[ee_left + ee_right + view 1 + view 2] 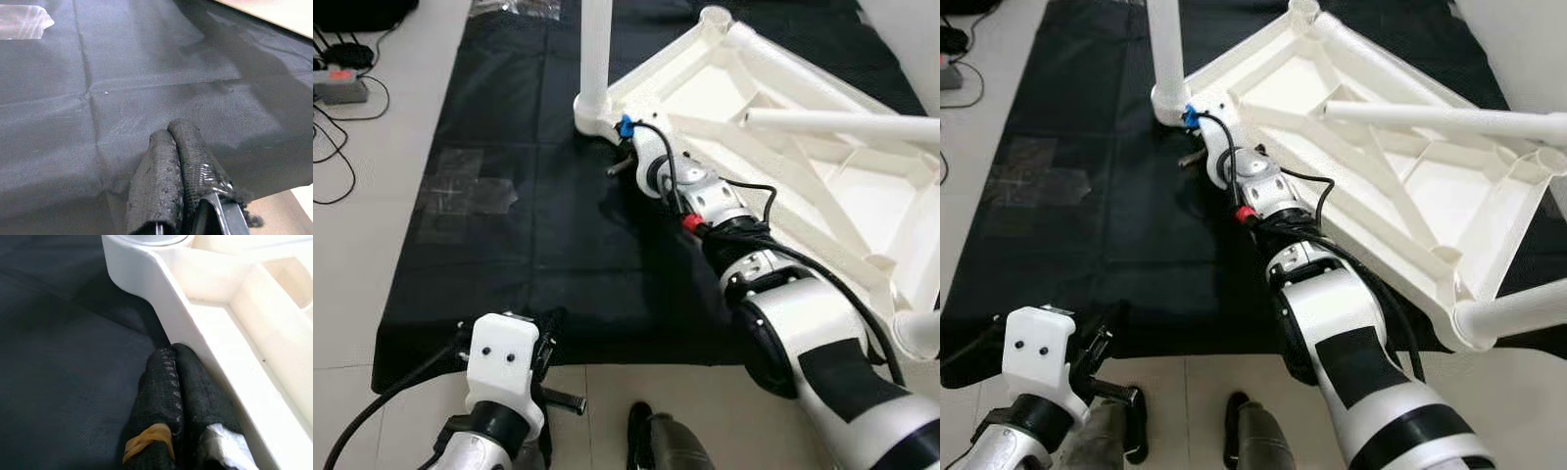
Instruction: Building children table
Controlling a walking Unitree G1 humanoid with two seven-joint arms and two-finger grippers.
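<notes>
**Upturned table on the mat**

A black fabric mat (538,225) covers a table top (401,117). The upside-down white plastic children's table (783,137) lies far right. The right gripper (172,352), fingers together, presses its near-left rim. The left gripper (168,134) hovers near-left, closed.

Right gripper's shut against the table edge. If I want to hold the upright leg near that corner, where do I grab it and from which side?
Grip the upright leg on its bare round shaft, just above the corner socket. Come from the black mat side, where the right gripper already sits; the table's ribbed underside blocks the other side. Open first, since the fingers are shut.
</notes>
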